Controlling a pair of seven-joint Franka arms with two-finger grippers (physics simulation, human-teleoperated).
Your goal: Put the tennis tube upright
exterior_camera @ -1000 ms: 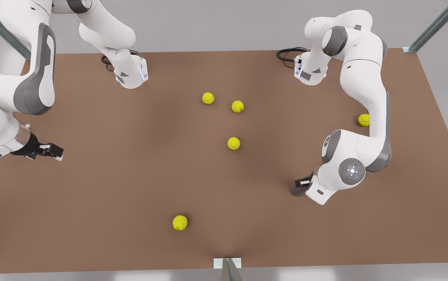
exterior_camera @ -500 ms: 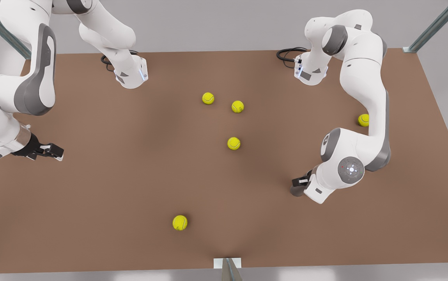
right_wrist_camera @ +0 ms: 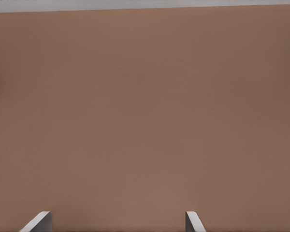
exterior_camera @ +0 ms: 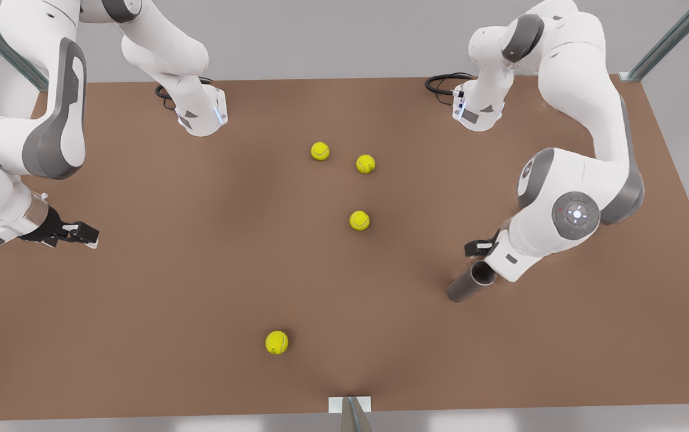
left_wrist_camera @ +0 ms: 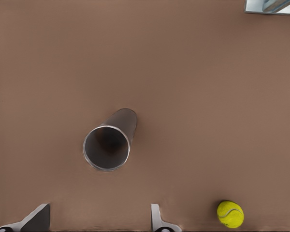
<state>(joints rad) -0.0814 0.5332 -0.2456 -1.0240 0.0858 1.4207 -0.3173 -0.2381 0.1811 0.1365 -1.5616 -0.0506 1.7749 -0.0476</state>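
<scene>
1. I can read no brand or lettering on anything here.
2. The tennis tube (exterior_camera: 470, 282) (left_wrist_camera: 108, 142) is plain dark grey, standing on the brown table (exterior_camera: 200, 288), open metallic-rimmed mouth upward.
3. It stands at about four o'clock from the middle tennis ball (exterior_camera: 360, 220).
4. The left gripper (exterior_camera: 481, 247) hovers just above the tube, fingers spread wide, gripping nothing.
5. The right gripper (exterior_camera: 83, 233) waits at nine o'clock, apparently open and empty.

left pincer (exterior_camera: 481, 247) lifted off | tennis tube (exterior_camera: 469, 282) now uncovered, upright
</scene>
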